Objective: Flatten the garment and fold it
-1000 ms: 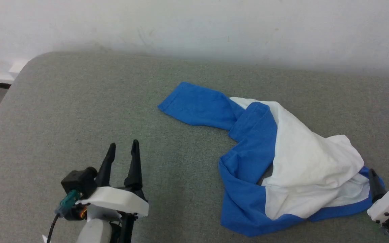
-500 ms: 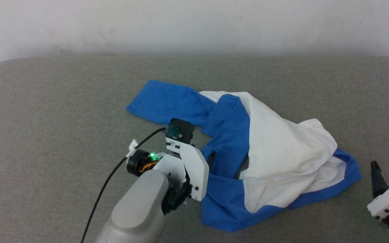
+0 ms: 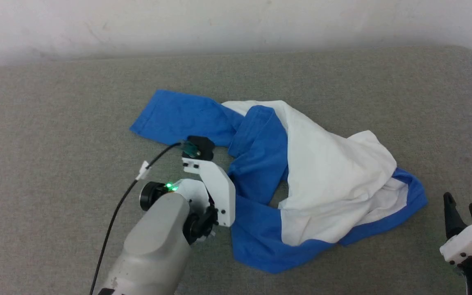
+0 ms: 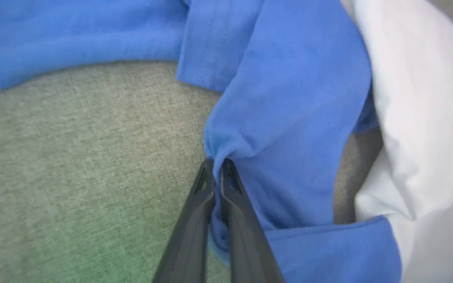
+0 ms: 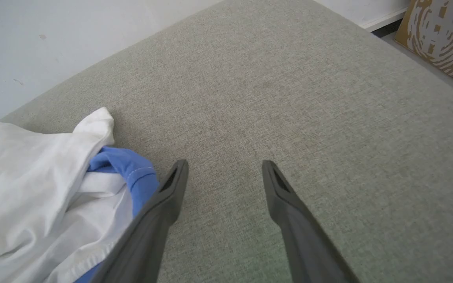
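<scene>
Blue sleeve fold of the shirt, pinched by the left gripper. Beside the shirt, the right gripper stands wide, empty.

Soft, even light; no glare.
The shirt casts faint shadows under its folds, its white nearly washed out. Left of it in the left wrist view, a green glow tints the blurred cushion.

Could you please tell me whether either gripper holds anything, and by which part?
The left gripper is shut on the garment, jaws pinching a fold of blue fabric. The right gripper is open, holding nothing.
</scene>
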Robot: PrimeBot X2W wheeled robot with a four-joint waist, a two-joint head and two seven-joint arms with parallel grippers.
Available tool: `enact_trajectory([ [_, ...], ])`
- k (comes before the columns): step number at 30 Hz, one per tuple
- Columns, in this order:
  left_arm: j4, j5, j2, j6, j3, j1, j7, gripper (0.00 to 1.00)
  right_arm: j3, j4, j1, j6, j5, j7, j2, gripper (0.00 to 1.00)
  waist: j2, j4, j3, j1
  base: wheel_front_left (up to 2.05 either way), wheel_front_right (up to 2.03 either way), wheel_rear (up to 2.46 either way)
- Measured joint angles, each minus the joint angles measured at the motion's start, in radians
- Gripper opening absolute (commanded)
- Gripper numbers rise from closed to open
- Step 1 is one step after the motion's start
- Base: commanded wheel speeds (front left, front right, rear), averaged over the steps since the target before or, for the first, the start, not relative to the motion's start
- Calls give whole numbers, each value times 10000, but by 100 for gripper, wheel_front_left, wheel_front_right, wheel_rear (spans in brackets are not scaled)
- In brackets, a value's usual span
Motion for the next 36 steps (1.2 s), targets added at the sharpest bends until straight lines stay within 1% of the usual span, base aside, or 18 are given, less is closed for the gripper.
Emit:
enact_trajectory([
  [2,-90,-537,-25,77,545,-7,-669,0,8,27,5,0,8,-25,8,100,0,115,-27,1,0,0,0],
  [5,-389,-1243,13,311,1615,-66,-1689,0,31,75,42,0,4,-81,0,100,0,369,-117,0,0,0,0],
  [7,-614,-1649,242,506,2334,-127,-2265,0,109,134,51,0,6,-92,-2,100,0,554,-201,1,0,0,0],
  [9,-792,-1904,677,788,3012,-154,-2713,0,236,194,71,0,12,-98,0,100,0,740,-302,0,0,0,0],
  [12,-947,-2203,1430,1317,3877,39,-3122,0,382,324,95,0,90,-180,6,100,0,1003,-465,0,0,0,0],
  [14,-1070,-2339,1789,1693,4337,517,-3252,0,458,414,121,0,159,-219,8,100,0,1162,-578,-1,0,0,0],
  [16,-1112,-2439,1975,2015,4592,1082,-3191,0,522,470,156,0,169,-290,4,100,0,1322,-656,-2,0,0,0],
  [18,-1147,-2696,1985,2270,4840,1582,-3064,0,566,506,172,0,171,-307,10,100,0,1455,-717,-1,0,0,0],
  [19,-1195,-2823,1937,2368,4949,1801,-2991,14,573,523,182,0,171,-355,12,100,-1,1513,-746,-2,0,0,0],
  [20,-1252,-2963,1873,2439,5041,1981,-2918,47,583,535,195,0,169,-360,10,100,0,1560,-773,-2,0,0,0],
  [21,-1331,-3014,1839,2477,5076,2143,-2882,100,602,546,198,0,169,-366,10,100,0,1595,-802,-2,0,0,0],
  [23,-1691,-3285,1714,2428,5306,2371,-2987,100,654,558,200,0,169,-378,10,100,0,1638,-869,-1,0,0,0],
  [24,-1992,-3287,1716,2276,5300,2459,-3175,100,686,554,205,0,163,-378,12,100,0,1655,-905,-2,0,0,0],
  [25,-2341,-3275,1726,2027,5311,2518,-3411,100,711,550,212,0,159,-378,8,100,0,1673,-939,-2,0,0,0],
  [27,-3170,-3147,1778,1551,5306,2604,-4182,100,802,489,216,0,153,-376,8,100,0,1701,-1000,-1,0,0,0],
  [30,-4314,-2385,2023,1108,5106,3047,-5480,100,953,351,223,0,138,-368,6,100,0,1725,-1078,-3,0,0,0],
  [32,-4828,-1590,2174,1112,4844,3578,-5992,100,1164,184,231,0,128,-324,0,100,0,1730,-1101,-1,0,0,0],
  [36,-5643,-309,2071,1313,4537,4777,-6320,100,1770,-282,293,-2,-84,-65,-6,100,0,1770,-1072,-2,0,0,0],
])
